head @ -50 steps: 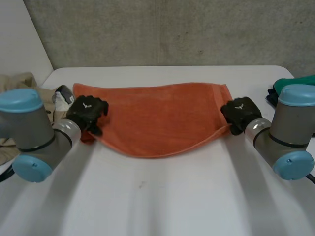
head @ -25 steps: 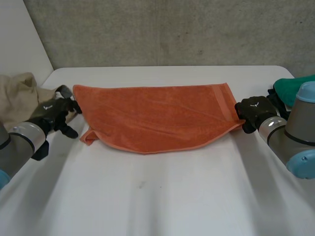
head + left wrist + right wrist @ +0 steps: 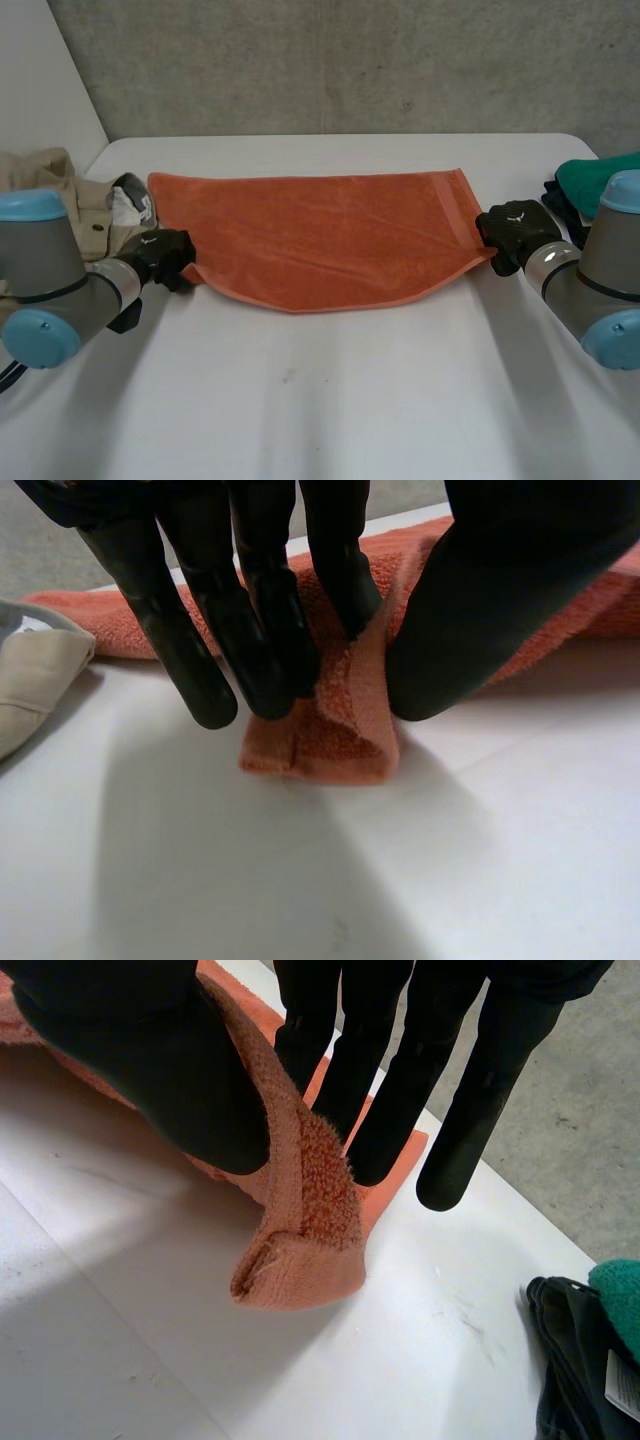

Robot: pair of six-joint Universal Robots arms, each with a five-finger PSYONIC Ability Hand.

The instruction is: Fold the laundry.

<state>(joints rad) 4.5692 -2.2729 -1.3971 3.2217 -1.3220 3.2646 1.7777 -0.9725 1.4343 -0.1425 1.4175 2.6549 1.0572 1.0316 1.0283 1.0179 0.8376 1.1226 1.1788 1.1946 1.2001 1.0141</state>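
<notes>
left hand (image 3: 160, 256) has returned to the orange towel (image 3: 320, 238), pinching a corner between thumb and fingers; right hand (image 3: 512, 232) pinches another.

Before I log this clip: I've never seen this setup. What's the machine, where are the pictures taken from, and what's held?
It's a two-armed robot at a white table. One picture looks down from between the arms; the other two come from wrist cameras. An orange towel lies folded on the table. The left hand pinches its near left corner, the right hand its near right corner. Beige clothes and a green cloth lie at the sides.
</notes>
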